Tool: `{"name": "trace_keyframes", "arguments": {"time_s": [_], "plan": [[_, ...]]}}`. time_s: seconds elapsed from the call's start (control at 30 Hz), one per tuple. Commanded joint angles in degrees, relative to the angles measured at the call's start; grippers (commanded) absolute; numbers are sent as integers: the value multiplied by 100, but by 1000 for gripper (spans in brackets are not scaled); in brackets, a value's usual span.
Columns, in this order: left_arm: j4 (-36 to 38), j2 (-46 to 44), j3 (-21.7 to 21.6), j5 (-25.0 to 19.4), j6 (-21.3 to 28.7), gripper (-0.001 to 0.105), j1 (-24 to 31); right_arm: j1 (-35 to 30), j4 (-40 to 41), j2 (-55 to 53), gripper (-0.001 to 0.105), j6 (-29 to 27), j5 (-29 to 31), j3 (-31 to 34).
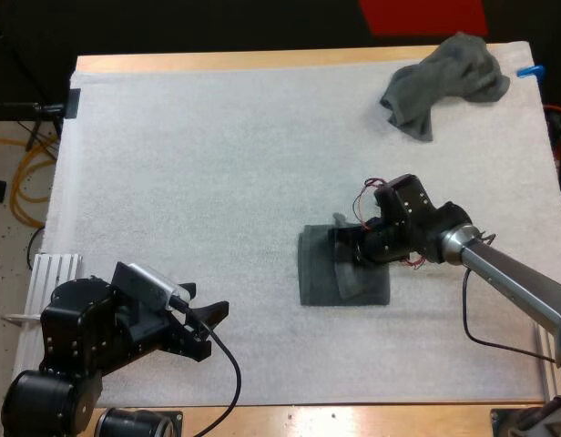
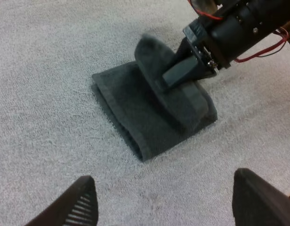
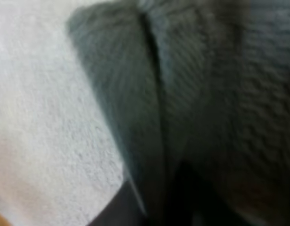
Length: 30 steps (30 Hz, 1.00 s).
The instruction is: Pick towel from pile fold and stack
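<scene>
R end effector (image 1: 344, 241) pinches raised flap of folded grey-green towel (image 1: 317, 278).

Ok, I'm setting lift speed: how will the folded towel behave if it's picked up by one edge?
Probably floppy: the folded towel bends up in a soft flap where the right gripper pinches it. Its layers would likely fall open, since nothing binds them. It looks light, and its nap should grip rather than slip.
</scene>
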Motion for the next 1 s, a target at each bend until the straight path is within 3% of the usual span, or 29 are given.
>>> {"name": "trace_keyframes", "arguments": {"time_s": [0.0,0.1,0.13,0.2,0.5,0.8,0.97], "plan": [[-58,-11,-30,-17,-24,59,-2,-6,-122,-14,41,-13,-153,-56],[-58,-11,-30,-17,-24,59,-2,-3,-324,-49,72,-48,-631,-75],[-58,-11,-30,-17,-24,59,-2,-3,-387,-67,74,-93,-741,-76],[-58,-11,-30,-17,-24,59,-2,17,-499,-167,74,-146,-974,-74],[-58,-11,-30,-17,-24,59,-2,205,-339,-512,71,32,-752,-60],[-58,-11,-30,-17,-24,59,-2,987,-288,-346,71,46,181,214],[-58,-11,-30,-17,-24,59,-2,1184,-478,56,71,376,-46,214]]}}
